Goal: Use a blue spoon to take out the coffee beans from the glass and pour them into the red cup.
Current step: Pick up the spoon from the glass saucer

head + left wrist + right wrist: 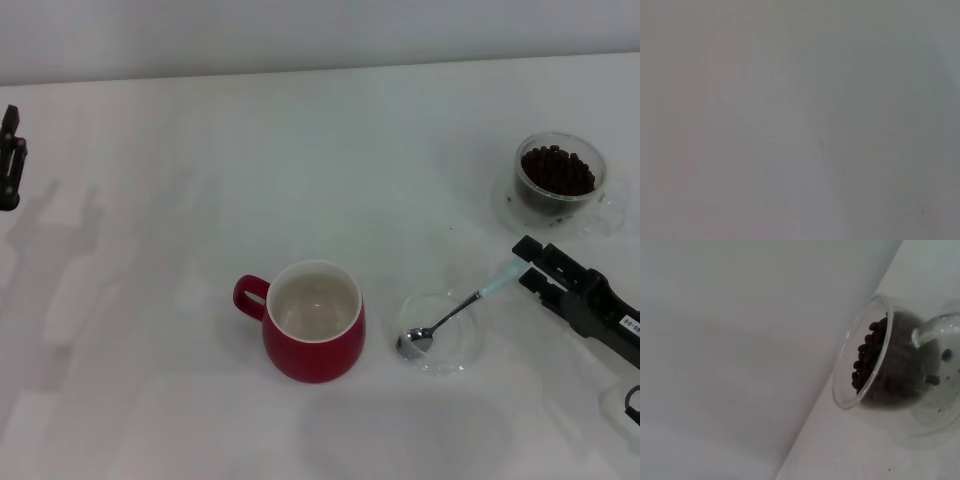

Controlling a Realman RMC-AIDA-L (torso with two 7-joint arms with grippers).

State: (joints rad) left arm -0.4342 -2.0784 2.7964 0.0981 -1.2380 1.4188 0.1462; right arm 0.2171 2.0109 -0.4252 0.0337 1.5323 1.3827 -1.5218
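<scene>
The red cup (312,325) stands mid-table, its cream inside bare and its handle turned to the left. Right of it, the blue spoon (455,312) lies with its metal bowl in a shallow clear saucer (465,345) and its pale handle pointing up to the right. My right gripper (524,266) is open, with the end of the handle between its fingers. At the far right stands the glass (558,180) (880,360), filled with coffee beans (557,168) (867,352). My left gripper (10,160) is parked at the left edge.
The glass rests on a second clear saucer (505,205) with a few crumbs and loose beans on it (946,355). The white table (200,180) meets a pale wall at the back. The left wrist view shows only plain pale wall (800,120).
</scene>
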